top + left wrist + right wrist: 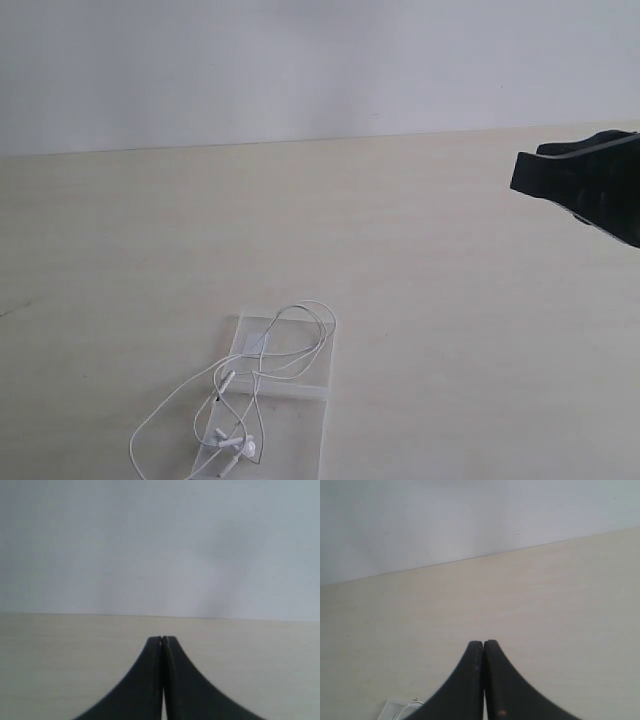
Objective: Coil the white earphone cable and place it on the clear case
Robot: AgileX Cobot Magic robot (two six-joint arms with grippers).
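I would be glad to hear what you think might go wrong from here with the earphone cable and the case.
1. The white earphone cable sprawls in loose loops, one lying off the clear case on the table; a pinch may catch one strand and drag the rest.
2. The case looks light, so tugging the cable could slide it.
3. The left claw and right claw are both shut; they must open before any grasp.

You can read no text, label, brand, number or sign in any of the three views; the clear case [300, 440] shows too small and blurred for you to make out any print on it
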